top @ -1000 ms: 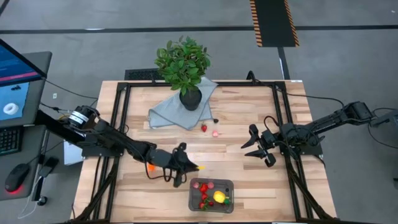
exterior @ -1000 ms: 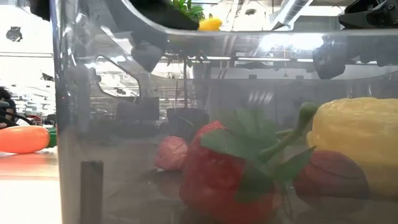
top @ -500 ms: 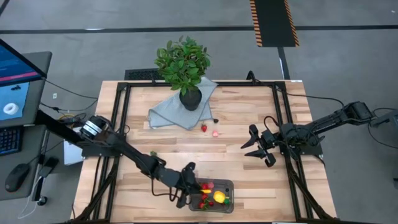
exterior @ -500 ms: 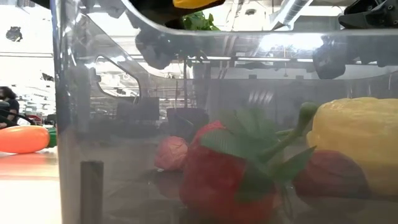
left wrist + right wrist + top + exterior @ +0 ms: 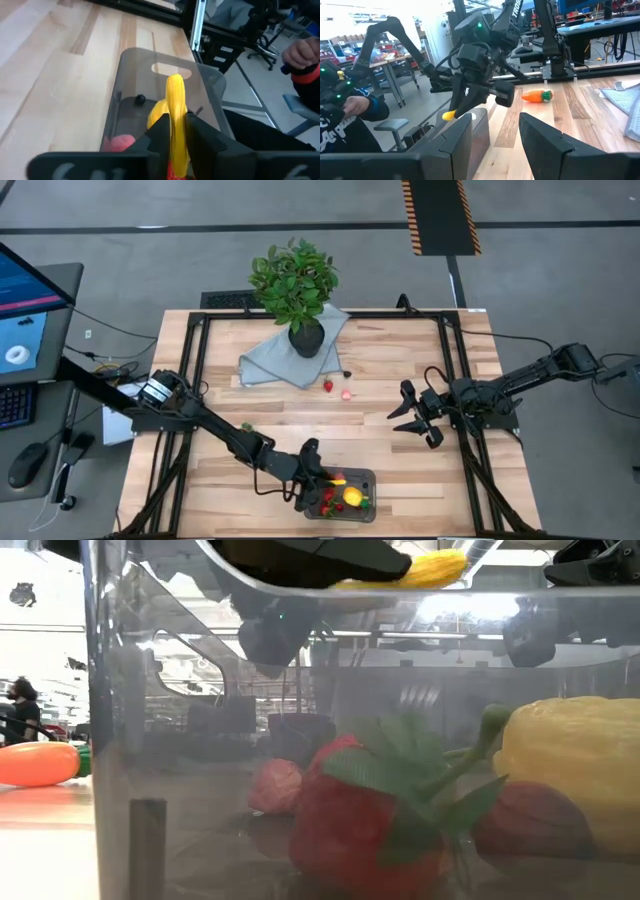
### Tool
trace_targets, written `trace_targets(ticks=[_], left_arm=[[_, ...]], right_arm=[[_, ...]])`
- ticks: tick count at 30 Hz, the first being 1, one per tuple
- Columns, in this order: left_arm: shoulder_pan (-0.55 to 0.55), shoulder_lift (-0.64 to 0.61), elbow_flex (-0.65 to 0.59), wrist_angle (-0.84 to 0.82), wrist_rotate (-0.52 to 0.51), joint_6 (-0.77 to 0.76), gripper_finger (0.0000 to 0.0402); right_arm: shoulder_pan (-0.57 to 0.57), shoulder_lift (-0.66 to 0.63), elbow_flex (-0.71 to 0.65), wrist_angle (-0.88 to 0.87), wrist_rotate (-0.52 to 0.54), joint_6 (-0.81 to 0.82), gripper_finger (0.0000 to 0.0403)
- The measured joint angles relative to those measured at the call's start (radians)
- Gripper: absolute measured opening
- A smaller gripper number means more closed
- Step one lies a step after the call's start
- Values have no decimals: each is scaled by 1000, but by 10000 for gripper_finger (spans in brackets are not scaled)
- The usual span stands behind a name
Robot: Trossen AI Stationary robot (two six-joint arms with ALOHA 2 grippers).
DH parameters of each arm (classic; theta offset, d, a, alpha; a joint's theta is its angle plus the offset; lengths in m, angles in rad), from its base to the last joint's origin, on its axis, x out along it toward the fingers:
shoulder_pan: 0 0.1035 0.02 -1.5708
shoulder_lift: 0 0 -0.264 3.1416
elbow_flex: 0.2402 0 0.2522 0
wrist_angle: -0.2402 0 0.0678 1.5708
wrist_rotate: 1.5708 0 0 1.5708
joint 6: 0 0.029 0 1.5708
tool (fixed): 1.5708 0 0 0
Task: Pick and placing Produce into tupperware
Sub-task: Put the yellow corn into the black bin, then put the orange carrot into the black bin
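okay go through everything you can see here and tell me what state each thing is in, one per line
Left gripper: shut on the banana, over the tub.
Banana: held above the tub, not yet released.
Tub: open, upright, holding several pieces of produce.
Carrot: lying loose on the table.
Strawberry: loose on the table near the cloth.
Right gripper: open, empty, waiting at the right side.

The table (image 5: pixel 390 370) is pale wood with a matt, visibly grained top, framed by black metal rails. At its twelve o'clock edge lies a soft, matt blue-grey cloth (image 5: pixel 270 360), creased into folds. The tupperware (image 5: pixel 365 478) at six o'clock is clear, smoky plastic, smooth and glossy, catching reflections. The banana (image 5: pixel 176 120) looks like smooth, slightly shiny yellow plastic, the carrot (image 5: pixel 536 95) like satiny orange plastic. The left gripper (image 5: pixel 312 470) is dark matt plastic or metal; which, I cannot tell.
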State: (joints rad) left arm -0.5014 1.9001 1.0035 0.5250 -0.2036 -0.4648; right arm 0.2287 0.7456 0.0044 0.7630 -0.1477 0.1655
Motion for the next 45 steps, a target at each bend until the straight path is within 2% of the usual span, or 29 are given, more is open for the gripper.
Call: trace_targets(ticks=[9,14,17,23,26,29,32,35,38,43,45], left_arm=[[-2,-1,0,-31,-22,7,170],[-2,-1,0,-40,-105,6,203],[-2,-1,0,-74,-212,7,205],[-24,-11,-1,-200,-554,1,194],[-59,-55,-1,-279,-672,-41,189],[-116,-105,-1,-385,-858,-95,187],[-190,-153,-1,-538,-1062,-215,187],[-266,-184,0,-735,-1164,-400,187],[-327,-202,0,-952,-1199,-649,187],[-401,-204,-1,-1344,-1198,-1107,187],[-423,-203,-10,-1452,-1199,-1242,187]], right_arm=[[0,0,0,0,0,3,187],[0,0,0,0,0,3,186],[0,0,0,0,0,4,185],[0,0,0,0,0,13,187],[0,0,0,0,0,13,186],[0,0,0,0,0,13,185],[0,0,0,-1,0,13,186],[0,0,0,0,0,12,187],[0,0,0,0,0,12,186],[0,0,0,0,0,10,185],[0,0,0,0,0,10,187]])
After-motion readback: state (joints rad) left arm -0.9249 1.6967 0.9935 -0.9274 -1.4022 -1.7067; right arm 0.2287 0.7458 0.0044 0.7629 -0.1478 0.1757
